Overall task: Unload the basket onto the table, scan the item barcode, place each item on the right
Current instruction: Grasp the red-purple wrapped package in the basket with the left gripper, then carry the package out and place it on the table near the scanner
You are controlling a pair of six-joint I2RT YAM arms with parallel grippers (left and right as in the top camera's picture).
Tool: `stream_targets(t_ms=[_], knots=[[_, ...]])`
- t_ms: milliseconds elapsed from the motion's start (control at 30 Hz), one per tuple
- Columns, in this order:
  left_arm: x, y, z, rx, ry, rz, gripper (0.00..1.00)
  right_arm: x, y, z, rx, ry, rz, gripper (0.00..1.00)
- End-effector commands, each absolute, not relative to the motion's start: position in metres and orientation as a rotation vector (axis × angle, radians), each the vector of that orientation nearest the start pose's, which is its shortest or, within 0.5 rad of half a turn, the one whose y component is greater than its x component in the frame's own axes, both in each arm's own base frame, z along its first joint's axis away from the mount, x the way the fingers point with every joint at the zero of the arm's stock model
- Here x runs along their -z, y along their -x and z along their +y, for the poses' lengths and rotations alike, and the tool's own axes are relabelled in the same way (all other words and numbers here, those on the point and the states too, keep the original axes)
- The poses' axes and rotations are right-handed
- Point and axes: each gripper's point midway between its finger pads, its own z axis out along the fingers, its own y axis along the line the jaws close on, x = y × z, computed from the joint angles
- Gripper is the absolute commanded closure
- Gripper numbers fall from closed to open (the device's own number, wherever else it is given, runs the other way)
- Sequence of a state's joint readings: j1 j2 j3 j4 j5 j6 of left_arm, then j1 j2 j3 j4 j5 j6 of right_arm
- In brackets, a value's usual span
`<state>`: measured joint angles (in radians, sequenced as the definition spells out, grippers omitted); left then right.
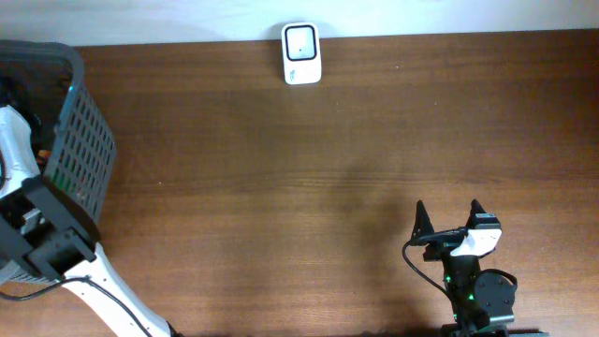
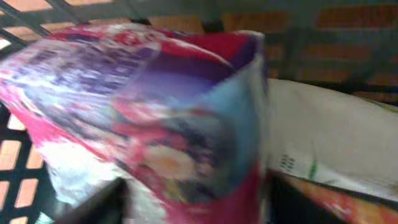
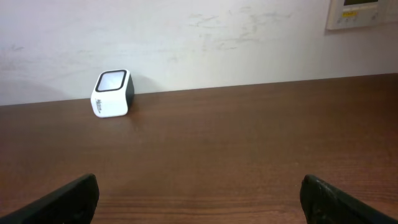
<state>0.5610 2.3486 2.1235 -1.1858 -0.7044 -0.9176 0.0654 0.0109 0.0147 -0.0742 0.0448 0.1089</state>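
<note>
The packet (image 2: 155, 124) is pink, purple and blue, busily printed. On the brown wood-grain table (image 1: 328, 168), the scanner (image 1: 301, 53) is white.

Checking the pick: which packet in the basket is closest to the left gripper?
The pink packet, filling the left wrist view; the white packet lies partly behind it.

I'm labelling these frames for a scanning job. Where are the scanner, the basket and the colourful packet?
scanner (image 1: 301, 54): overhead view, middle of its top face.
basket (image 1: 84, 140): overhead view, its mesh side wall.
packet (image 2: 155, 124): left wrist view, its printed front.
</note>
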Motion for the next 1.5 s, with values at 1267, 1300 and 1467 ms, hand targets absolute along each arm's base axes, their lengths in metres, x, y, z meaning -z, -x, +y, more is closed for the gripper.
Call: stream_targets(t_ms=[1267, 1300, 1467], knots=[[-0.158, -0.409, -0.237, 0.051, -0.137, 2.91, 1.0, -0.156, -0.246, 0.007, -0.092, -0.078, 1.645, 0.01], [-0.138, -0.407, -0.25, 0.074, -0.167, 2.951, 1.0, -0.156, -0.246, 0.007, -0.092, -0.078, 1.645, 0.01], [-0.116, -0.409, -0.272, 0.071, -0.308, 2.952, 0.18, -0.156, -0.246, 0.007, -0.092, -0.078, 1.645, 0.01]])
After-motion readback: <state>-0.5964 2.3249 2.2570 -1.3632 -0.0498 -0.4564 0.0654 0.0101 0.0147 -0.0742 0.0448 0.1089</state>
